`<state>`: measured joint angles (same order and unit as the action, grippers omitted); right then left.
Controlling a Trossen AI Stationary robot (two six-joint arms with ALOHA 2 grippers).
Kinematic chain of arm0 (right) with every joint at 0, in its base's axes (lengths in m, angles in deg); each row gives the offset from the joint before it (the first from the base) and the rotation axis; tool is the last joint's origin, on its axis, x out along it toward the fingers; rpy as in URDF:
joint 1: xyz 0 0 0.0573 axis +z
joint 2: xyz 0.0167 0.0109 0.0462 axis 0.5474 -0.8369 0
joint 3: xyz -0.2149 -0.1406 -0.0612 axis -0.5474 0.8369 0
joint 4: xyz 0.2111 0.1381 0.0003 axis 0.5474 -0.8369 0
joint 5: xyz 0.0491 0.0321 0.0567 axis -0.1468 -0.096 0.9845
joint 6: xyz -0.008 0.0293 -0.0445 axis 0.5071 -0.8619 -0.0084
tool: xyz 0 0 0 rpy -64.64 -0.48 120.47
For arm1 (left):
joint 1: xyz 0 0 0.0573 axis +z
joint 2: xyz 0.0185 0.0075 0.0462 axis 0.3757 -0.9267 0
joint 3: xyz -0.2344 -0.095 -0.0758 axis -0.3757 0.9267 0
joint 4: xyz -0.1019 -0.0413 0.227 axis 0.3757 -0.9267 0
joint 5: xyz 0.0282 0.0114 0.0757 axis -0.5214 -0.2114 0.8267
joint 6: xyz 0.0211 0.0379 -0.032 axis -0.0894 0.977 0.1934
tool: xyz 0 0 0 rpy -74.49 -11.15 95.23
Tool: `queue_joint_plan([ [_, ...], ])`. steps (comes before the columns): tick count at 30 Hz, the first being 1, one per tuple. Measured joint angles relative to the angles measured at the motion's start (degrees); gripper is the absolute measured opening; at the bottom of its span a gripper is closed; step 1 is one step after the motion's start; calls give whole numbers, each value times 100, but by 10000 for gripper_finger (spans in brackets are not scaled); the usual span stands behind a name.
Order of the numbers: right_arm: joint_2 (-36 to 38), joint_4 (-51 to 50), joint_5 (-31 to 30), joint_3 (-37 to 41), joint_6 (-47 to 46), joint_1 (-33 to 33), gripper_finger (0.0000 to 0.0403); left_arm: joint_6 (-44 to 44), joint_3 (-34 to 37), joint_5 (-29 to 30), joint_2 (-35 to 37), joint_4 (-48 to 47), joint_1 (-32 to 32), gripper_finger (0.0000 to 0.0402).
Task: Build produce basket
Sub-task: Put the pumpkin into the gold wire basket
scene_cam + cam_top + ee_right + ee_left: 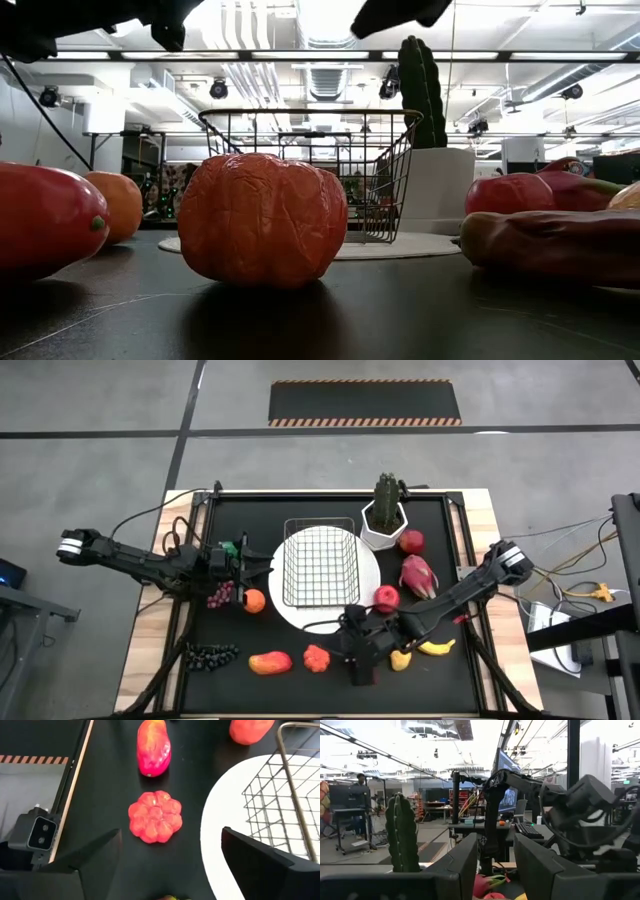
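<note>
The wire basket [320, 565] stands on a round white plate [372, 570] at mid-table. Produce lies around it: an orange [254, 600], purple grapes [221, 595], dark grapes [212, 654], a mango [270, 662], a lobed red-orange piece [317, 657], two apples [386, 598], a dragonfruit [418, 575] and a banana [437, 647]. My right gripper [170, 865] hovers open above the near edge, slanting down, with the lobed piece [155, 816] ahead of its fingers and untouched. My left gripper [495, 865] waits left of the basket, raised, open, with nothing between its fingers.
A cactus in a white pot [383, 520] stands at the basket's far right corner. The table's raised frame [75, 775] runs along the near edge beside the mango [153, 747]. Bare black table lies between the lobed piece and the plate [225, 825].
</note>
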<state>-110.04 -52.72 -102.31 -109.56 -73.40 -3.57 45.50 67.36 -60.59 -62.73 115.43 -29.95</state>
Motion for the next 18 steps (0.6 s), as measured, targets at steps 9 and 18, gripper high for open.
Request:
queue_joint_plan([
  [9, -592, -128, 2, -587, -305, 36, 331, 15, 11, -1, -2, -3, 0, 112],
  [18, -865, -64, -11, -640, -756, 136, 327, 17, 11, -2, 28, 0, 0, 112],
])
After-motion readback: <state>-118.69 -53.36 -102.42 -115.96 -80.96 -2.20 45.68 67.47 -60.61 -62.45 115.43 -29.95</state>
